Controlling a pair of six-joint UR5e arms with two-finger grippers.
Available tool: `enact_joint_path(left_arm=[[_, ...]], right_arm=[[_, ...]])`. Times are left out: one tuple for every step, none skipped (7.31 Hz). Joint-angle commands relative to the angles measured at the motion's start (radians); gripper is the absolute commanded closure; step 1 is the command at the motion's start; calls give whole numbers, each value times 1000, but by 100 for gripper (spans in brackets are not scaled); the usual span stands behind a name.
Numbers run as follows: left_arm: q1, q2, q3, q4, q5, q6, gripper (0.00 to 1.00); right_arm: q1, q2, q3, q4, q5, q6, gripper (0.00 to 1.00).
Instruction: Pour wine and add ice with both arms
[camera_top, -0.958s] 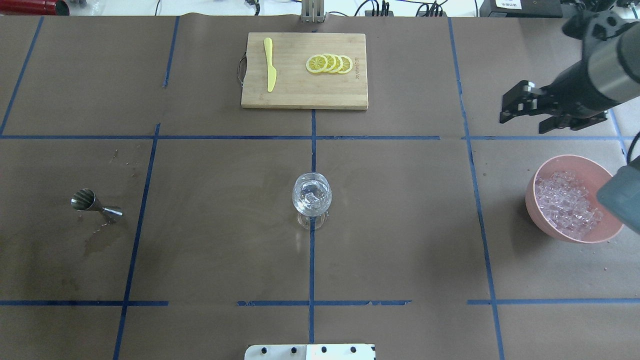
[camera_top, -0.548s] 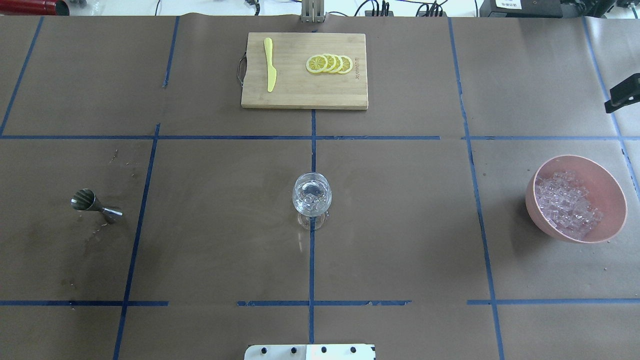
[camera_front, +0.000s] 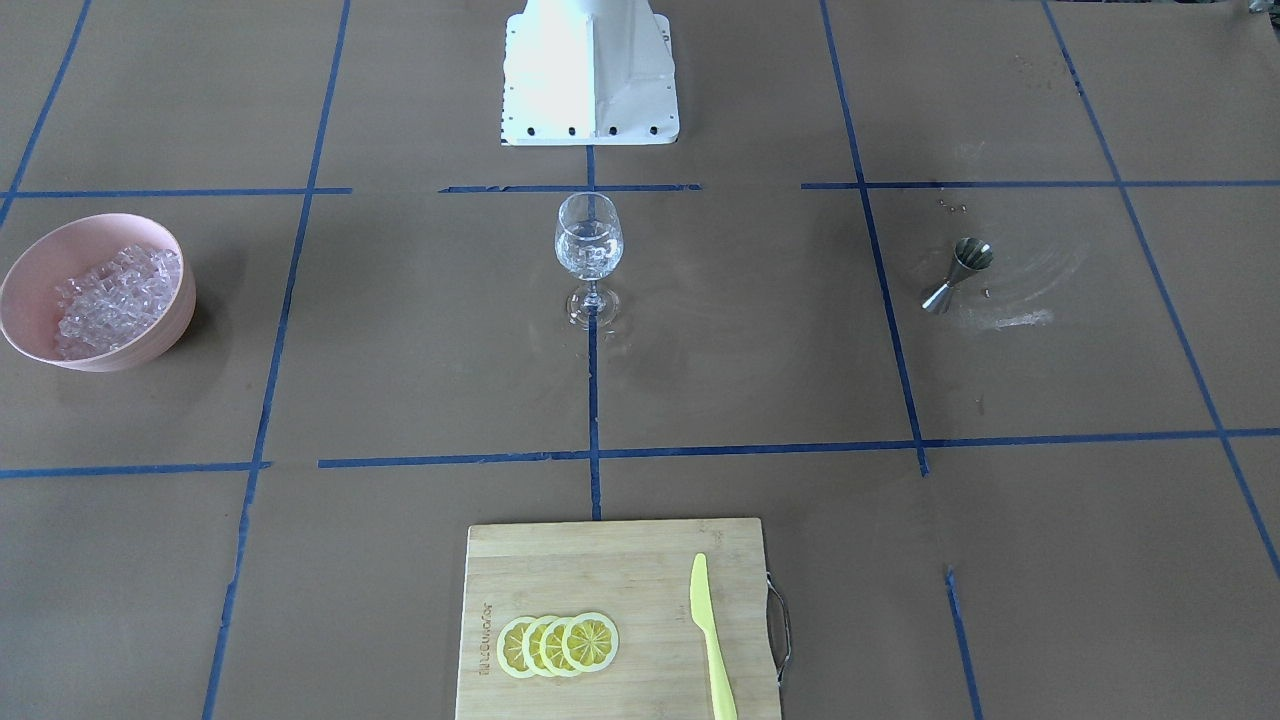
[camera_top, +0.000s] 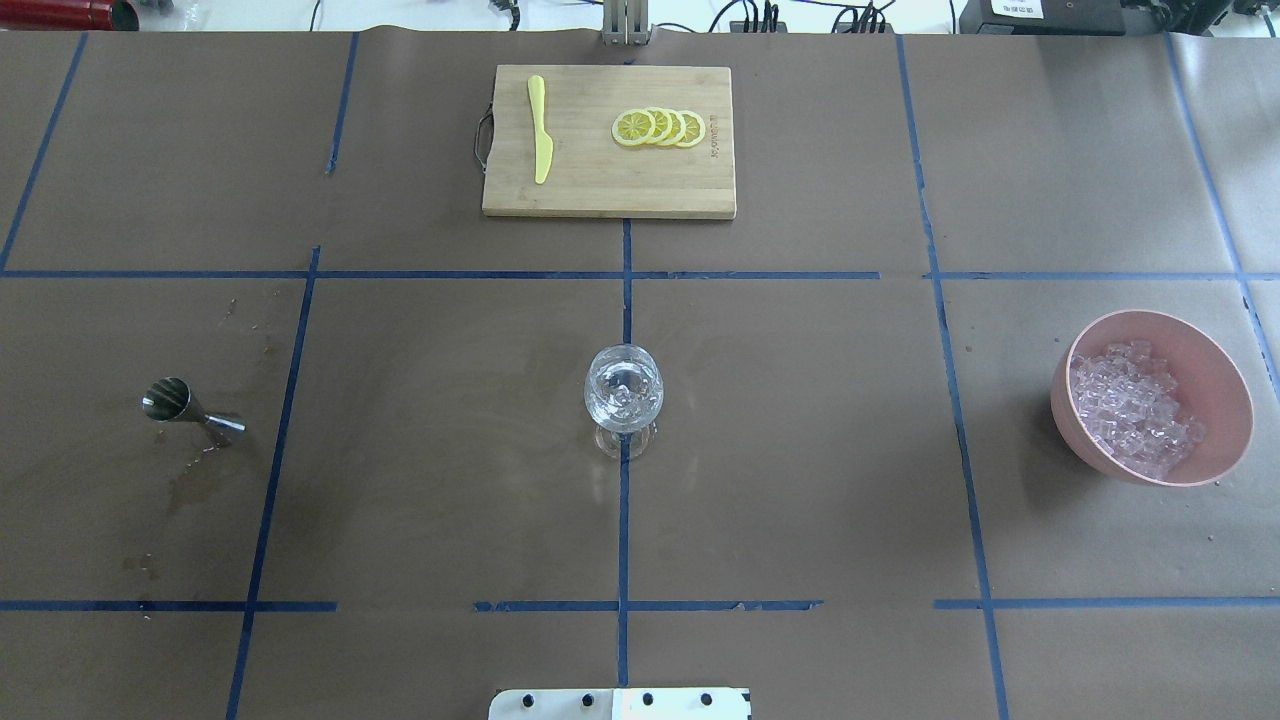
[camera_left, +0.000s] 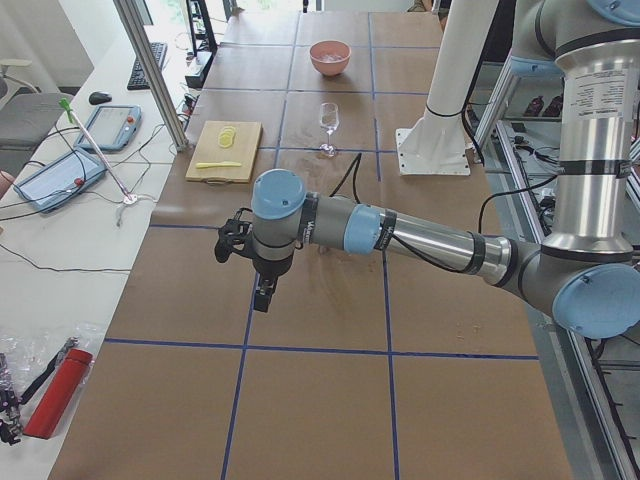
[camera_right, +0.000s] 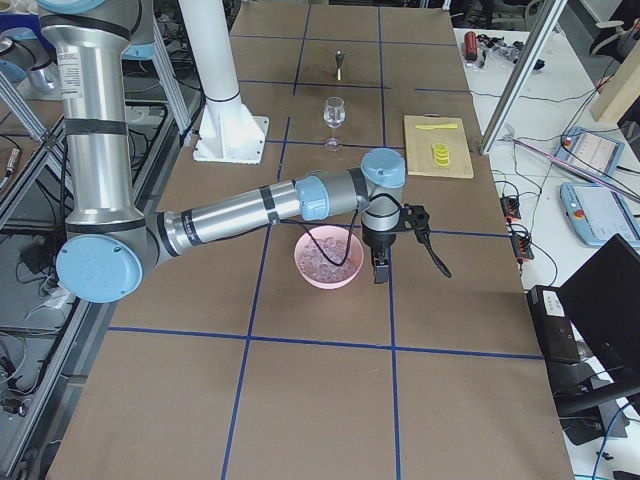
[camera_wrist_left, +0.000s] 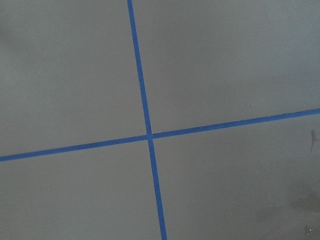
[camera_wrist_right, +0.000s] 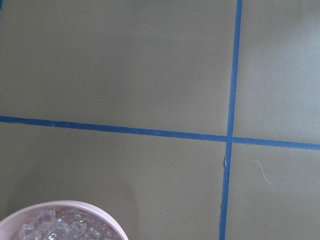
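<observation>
A clear wine glass (camera_top: 623, 390) stands at the table's middle with a few ice cubes in it; no coloured wine shows. The heap of ice (camera_top: 1130, 410) fills a pink bowl (camera_top: 1160, 316) at the right. Neither arm shows in the overhead or front views. In the exterior left view my left gripper (camera_left: 250, 275) hangs over bare table at the near end. In the exterior right view my right gripper (camera_right: 405, 262) hovers just beside the bowl (camera_right: 352, 275). I cannot tell whether either is open or shut. The right wrist view catches the bowl's ice (camera_wrist_right: 65, 227) at its lower edge.
A steel jigger (camera_top: 190, 410) stands at the left with damp stains around it. At the far side lies a wooden cutting board (camera_top: 600, 195) with lemon slices (camera_top: 660, 127) and a yellow knife (camera_top: 540, 130). The white pedestal (camera_front: 590, 70) is in front of the glass.
My right arm has pulled back to the right, out of the overhead view, from above the table behind the bowl. Glass, bowl and jigger have not moved.
</observation>
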Motion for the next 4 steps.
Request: enact_joint_path(left_arm=[[38, 60, 12, 21, -7, 7, 0], [64, 57, 33, 5, -9, 7, 0], [73, 57, 36, -84, -7, 7, 0], [75, 46, 62, -97, -1, 9, 0]], right_arm=[[3, -5, -3, 4, 2, -6, 0], [3, -8, -4, 4, 40, -4, 0], [9, -29, -17, 7, 108, -4, 0], [27, -37, -33, 9, 118, -4, 0]])
